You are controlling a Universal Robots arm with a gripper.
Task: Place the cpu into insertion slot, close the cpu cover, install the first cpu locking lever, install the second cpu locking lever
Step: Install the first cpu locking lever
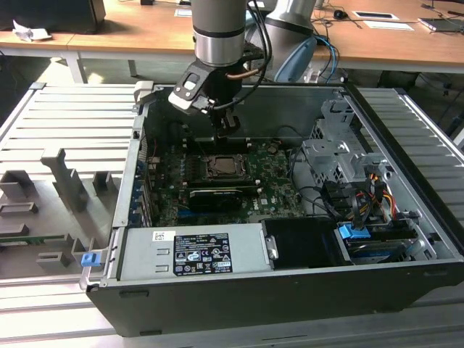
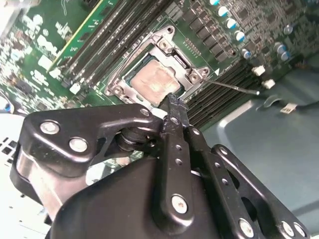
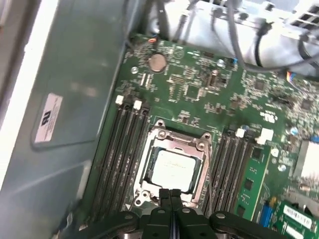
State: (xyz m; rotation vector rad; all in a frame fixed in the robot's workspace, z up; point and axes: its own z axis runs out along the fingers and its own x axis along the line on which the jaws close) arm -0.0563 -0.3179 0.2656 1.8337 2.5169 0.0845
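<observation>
Black gripper (image 2: 172, 107) linkage sits closest to the lens in the second wrist view, fingers pressed together with nothing between them, tips hovering just above one edge of the insertion slot (image 2: 130, 59). Cpu (image 2: 152, 82) lies seated in that slot, dull silver face up, cpu cover (image 2: 192, 74) frame down around it, thin locking lever (image 2: 234, 87) sticking out sideways over the memory slots. First wrist view: gripper (image 3: 171, 193) fingertips together, empty, right at the near edge of the insertion slot (image 3: 152, 134); cpu (image 3: 172, 169) inside, cpu cover (image 3: 204, 144) flat around it, green motherboard (image 3: 199, 79) on all sides. Exterior view: gripper (image 1: 226, 132) hangs inside the open computer case (image 1: 406, 210), above the far edge of the insertion slot (image 1: 226, 168) mid-board; power supply (image 1: 192, 254) along the case's near edge.
</observation>
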